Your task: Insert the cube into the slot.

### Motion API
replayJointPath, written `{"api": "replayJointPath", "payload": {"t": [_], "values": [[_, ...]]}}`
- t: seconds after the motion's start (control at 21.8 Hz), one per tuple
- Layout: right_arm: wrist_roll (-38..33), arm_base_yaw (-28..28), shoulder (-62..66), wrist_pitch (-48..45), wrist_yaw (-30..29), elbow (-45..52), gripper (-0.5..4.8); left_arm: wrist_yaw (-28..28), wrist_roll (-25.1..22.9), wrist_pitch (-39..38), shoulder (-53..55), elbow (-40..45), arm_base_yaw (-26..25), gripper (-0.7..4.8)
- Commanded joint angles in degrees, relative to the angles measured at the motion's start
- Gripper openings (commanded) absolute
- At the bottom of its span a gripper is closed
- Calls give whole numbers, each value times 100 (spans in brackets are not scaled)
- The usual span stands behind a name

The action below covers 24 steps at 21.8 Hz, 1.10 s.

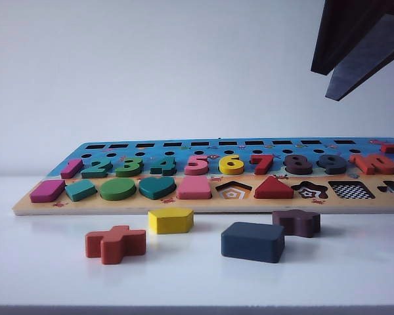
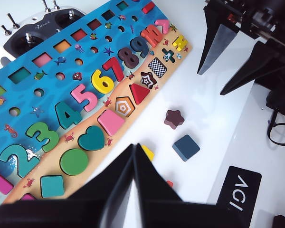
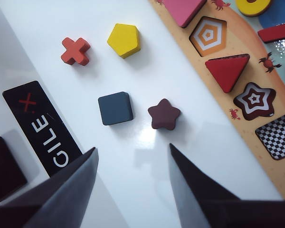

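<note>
The cube point(image 1: 253, 241) point(image 2: 185, 147) point(image 3: 115, 108), a flat navy square block, lies on the white table in front of the puzzle board point(image 1: 184, 205), next to a maroon star point(image 1: 297, 222) point(image 3: 164, 114). The slot point(image 1: 351, 190) point(image 2: 157, 67) point(image 3: 278, 135), a square recess with a checkerboard floor, is empty near the board's right end. My right gripper point(image 3: 132, 147) point(image 2: 210, 83) point(image 1: 322, 84) hangs open above the table, high over the cube and star, holding nothing. My left gripper point(image 2: 134, 146) is shut and empty, above the board's front edge; it does not show in the exterior view.
A yellow pentagon point(image 1: 171, 220) point(image 3: 124, 40) and a red-orange cross point(image 1: 115, 243) point(image 3: 76, 51) lie loose in front of the board. The star recess point(image 3: 254, 100) and pentagon recess point(image 3: 212, 35) are empty. A radio controller point(image 2: 38, 28) sits behind the board.
</note>
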<state>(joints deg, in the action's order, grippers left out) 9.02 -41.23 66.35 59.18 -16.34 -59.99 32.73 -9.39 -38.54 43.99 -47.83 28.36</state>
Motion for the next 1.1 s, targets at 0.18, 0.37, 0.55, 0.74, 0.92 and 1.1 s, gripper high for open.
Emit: {"api": "replayJointPath", "payload": {"t": [0.18, 0.37, 0.55, 0.74, 0.92, 1.1], "values": [[846, -549, 564, -42, 466, -20, 310, 50, -2, 57, 9, -28, 0, 10], [1180, -1010, 935, -245, 595, -20, 401, 72, -4, 57, 11, -28, 0, 10], [1005, -1329, 1213, -573, 588, -20, 396, 157, -4, 57, 9, -28, 0, 10], [208, -1421, 1563, -588, 588, -17, 363, 157, -4, 57, 11, -28, 0, 10], [-509, -1425, 1718, -688, 592, -17, 351, 157, -4, 55, 11, -28, 0, 10], [-656, -1458, 1729, -782, 599, -15, 341, 157, -4, 55, 11, -28, 0, 10]]}}
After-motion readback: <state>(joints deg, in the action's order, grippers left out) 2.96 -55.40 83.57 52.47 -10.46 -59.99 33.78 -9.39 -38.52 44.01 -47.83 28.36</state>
